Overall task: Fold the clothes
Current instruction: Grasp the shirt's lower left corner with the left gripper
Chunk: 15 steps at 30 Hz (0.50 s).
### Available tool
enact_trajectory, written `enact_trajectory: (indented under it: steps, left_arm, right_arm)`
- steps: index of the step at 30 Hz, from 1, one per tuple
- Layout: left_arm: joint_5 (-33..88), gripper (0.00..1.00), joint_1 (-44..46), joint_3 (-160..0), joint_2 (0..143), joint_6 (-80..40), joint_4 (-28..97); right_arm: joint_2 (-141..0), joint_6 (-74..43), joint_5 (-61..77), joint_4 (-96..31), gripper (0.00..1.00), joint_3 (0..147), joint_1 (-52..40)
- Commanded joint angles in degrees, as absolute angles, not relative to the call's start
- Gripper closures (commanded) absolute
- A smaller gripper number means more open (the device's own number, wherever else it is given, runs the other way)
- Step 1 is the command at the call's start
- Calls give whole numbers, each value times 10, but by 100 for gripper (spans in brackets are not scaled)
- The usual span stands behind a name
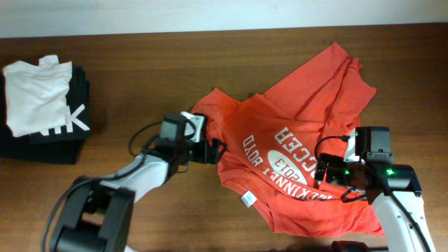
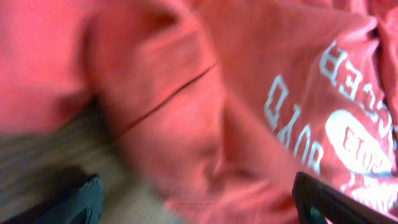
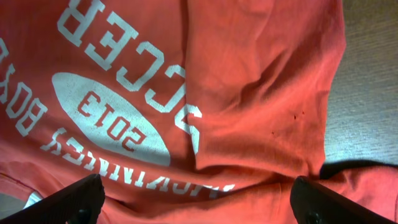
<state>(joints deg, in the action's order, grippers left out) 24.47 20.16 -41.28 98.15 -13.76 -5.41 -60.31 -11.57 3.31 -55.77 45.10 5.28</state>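
The orange-red T-shirt with white lettering and a white oval lies crumpled and partly spread at the table's middle right. My left gripper is open at the shirt's left edge; its view is blurred and shows the shirt between the two finger tips. My right gripper is open over the shirt's right part, above the lettering. Its fingers hover above the shirt without closing on it.
A white folded garment lies on a black folded garment with white letters at the far left. Brown wooden table lies all around. The table's back edge meets a pale wall.
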Motion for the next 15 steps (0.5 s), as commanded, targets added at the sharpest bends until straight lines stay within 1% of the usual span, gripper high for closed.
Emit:
enact_trajectory:
  steps: [1,2,3,6,8,10,11,12,13,15]
  left_arm:
    - [254,73,230,-418,1026,-157,-135]
    - [245,100,230,-418,1028,-158,-149]
    - [211,100,225,-421,1027,-158,-162]
    - [108,100,161,-479,1015,-158,-109]
    - [91,100,91,-569,1014,-158,-70]
    - [91,100,44,-659,1014,-158,-50]
    - [91,95,24,-710,1014,-158,-23]
    - [92,30,8,-742,1014,-158,11]
    - [95,1,2,-754,1014,-158,38]
    - [122,1,-8,-760,1014,-158,168]
  right_arm:
    - [-599,-112,39,-560,1,453,58]
    - [-599,-112,38,-560,1,453,58]
    - [-599,-112,38,-560,1,453,58]
    - [-599,-112,38,-559,1,453,58]
    - [-599,-112,39,-557,1,453,58]
    - [-599,-112,39,-557,1,453,58]
    - [-599,-112,39,-557,1,453,58]
    - [-599,-112,39,-557,1,453,58]
    - [-599,-112,39,-557,1,453,58]
    - [-599,-112,39,-557,1,453,58]
